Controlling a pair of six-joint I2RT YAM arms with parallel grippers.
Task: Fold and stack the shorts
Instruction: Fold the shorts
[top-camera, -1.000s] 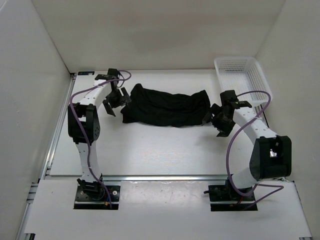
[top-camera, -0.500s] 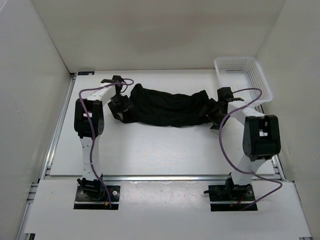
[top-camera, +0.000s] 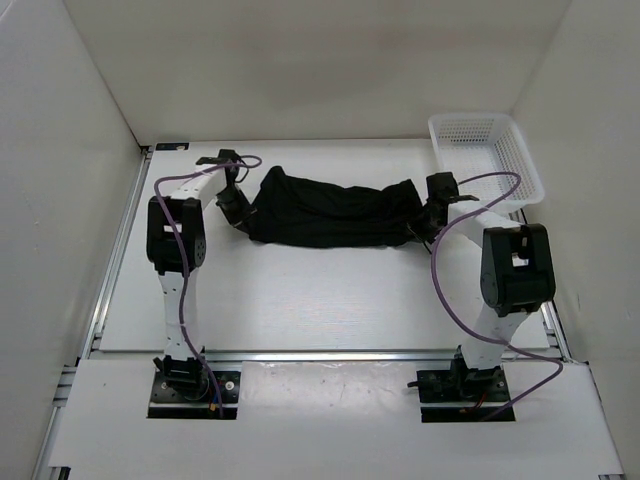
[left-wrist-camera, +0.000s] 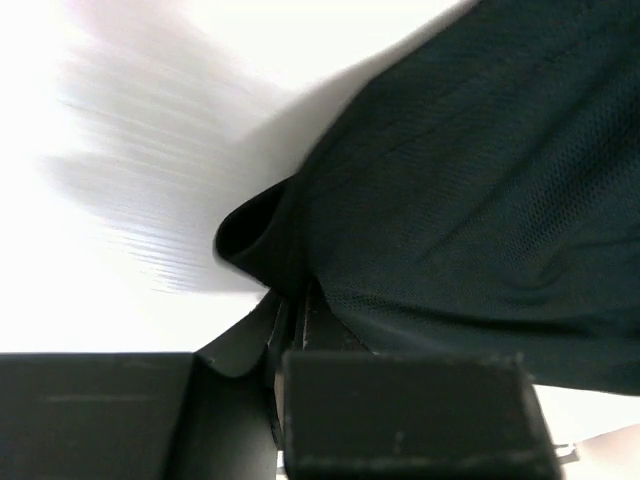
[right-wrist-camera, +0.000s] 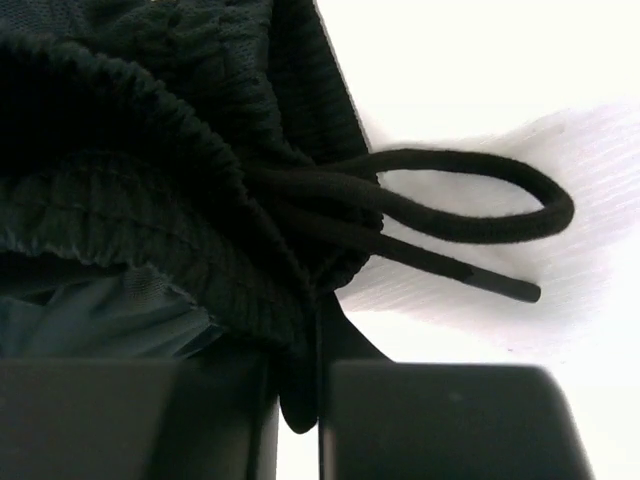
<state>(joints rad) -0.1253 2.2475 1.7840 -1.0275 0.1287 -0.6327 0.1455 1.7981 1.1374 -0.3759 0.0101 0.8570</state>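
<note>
Quick count: one pair of shorts (top-camera: 335, 213), one basket (top-camera: 485, 150), two arms.

The shorts lie on the far half of the desk (top-camera: 320, 300), pulled out into a long strip running left to right. The left end sits near the left arm and the right end stops short of the basket.

The left fingers (top-camera: 240, 210) are at the left end. In the wrist view they're pressed together on a folded edge of the fabric, with a small dark fold sticking out just past the tips. The right fingers (top-camera: 420, 220) are at the right end, clamped on the gathered waistband. Fabric is squeezed in the slit between them, and the drawstring (right-wrist-camera: 555, 210) loops out to the right over white desk, one loop plus one loose tip.

Room-wise, there's a wide band of white desk between the near edge of the shorts and the arm bases, and a narrower band between the far edge and the back wall. The basket sits in the far right corner against the walls (top-camera: 300, 70), just beside the right arm — apart from the shorts. The left edge of the desk has a metal rail, well apart from the fabric.
</note>
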